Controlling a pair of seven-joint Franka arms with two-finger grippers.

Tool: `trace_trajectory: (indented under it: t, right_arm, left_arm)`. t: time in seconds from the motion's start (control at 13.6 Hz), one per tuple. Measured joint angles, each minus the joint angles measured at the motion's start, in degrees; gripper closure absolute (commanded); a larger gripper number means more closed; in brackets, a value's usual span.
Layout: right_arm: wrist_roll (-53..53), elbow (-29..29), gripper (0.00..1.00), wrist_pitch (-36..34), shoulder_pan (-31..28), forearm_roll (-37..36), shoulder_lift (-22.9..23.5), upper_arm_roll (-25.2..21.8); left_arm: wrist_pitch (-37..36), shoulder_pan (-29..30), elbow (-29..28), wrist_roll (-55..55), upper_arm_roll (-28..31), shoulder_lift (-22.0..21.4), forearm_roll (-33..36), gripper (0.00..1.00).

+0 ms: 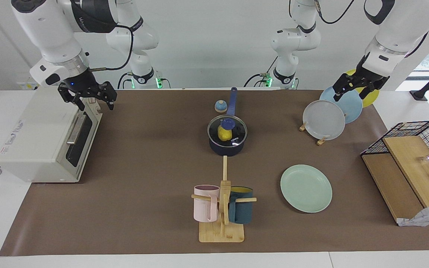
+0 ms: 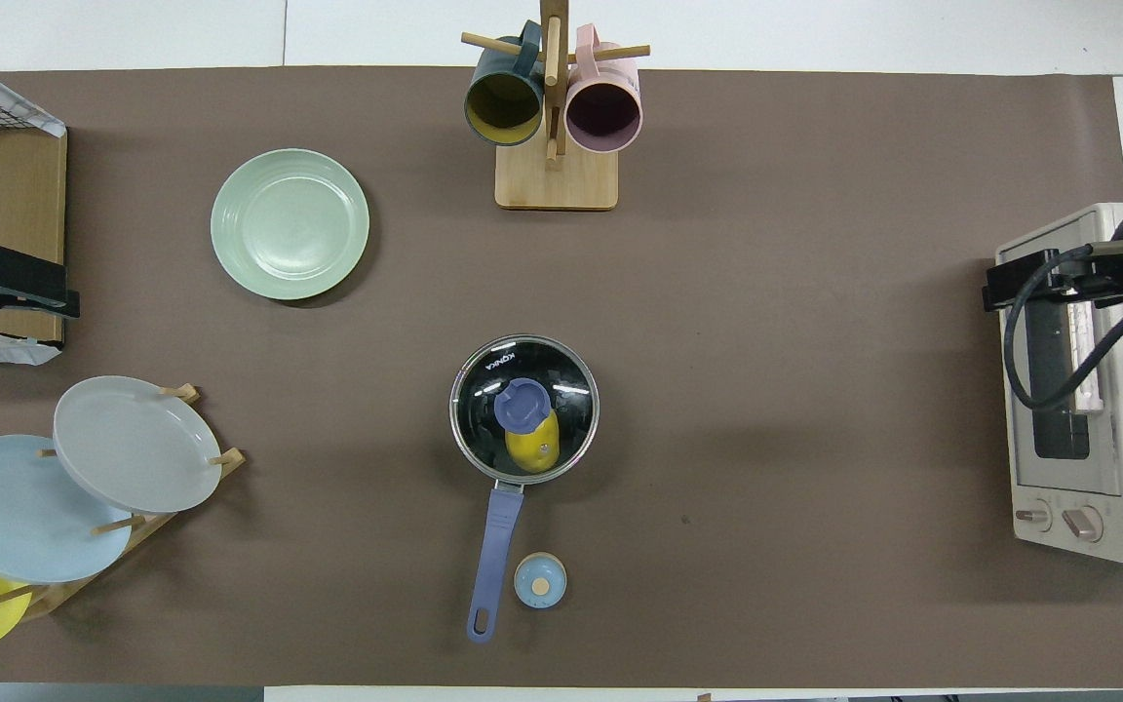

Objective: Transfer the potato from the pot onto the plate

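Right now the potato (image 1: 224, 133) lies inside the pot (image 1: 226, 146), seen through a glass lid (image 1: 237, 128) with a blue knob (image 1: 228, 123) that covers the pot. The pot stands near the middle of the brown mat (image 1: 143, 167), its long blue handle (image 1: 232, 101) pointing toward the robots, and a small round blue timer (image 1: 220, 106) sits just beside that handle. The plate (image 1: 306, 188) lies flat on the mat, farther from the robots than the pot and toward the left arm's end of the table; it carries nothing. A wooden mug stand (image 1: 222, 219) with a pink mug (image 1: 205, 203) and a dark teal mug (image 1: 241, 210) is farther from the robots than the pot. The left gripper (image 1: 356, 89) hangs near the plate rack (image 1: 320, 140) that holds a grey plate (image 1: 324, 120), a light blue plate (image 1: 348, 102) and a yellow plate (image 1: 370, 96); its fingers are spread and hold nothing. The right gripper (image 1: 89, 98) hangs over the toaster oven (image 1: 39, 141) at the right arm's end, fingers likewise spread and empty
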Motion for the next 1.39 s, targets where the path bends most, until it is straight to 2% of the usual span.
trace_trajectory:
  t: [1.03, 1.17, 1.39]
  right_arm:
    - [0.0, 0.2, 0.00, 0.5, 0.0, 0.6, 0.0, 0.6]
    - [0.1, 1.0, 0.00, 0.4, 0.0, 1.5, 0.0, 2.2]
    - [5.9, 2.1, 0.00, 0.2, 0.2, 1.9, 0.0, 8.6]
  left_arm:
    - [0.0, 0.0, 0.0, 0.0, 0.0, 0.0, 0.0, 0.00]
    - [0.0, 0.0, 0.0, 0.0, 0.0, 0.0, 0.0, 0.00]
    - [0.0, 0.0, 0.0, 0.0, 0.0, 0.0, 0.0, 0.00]
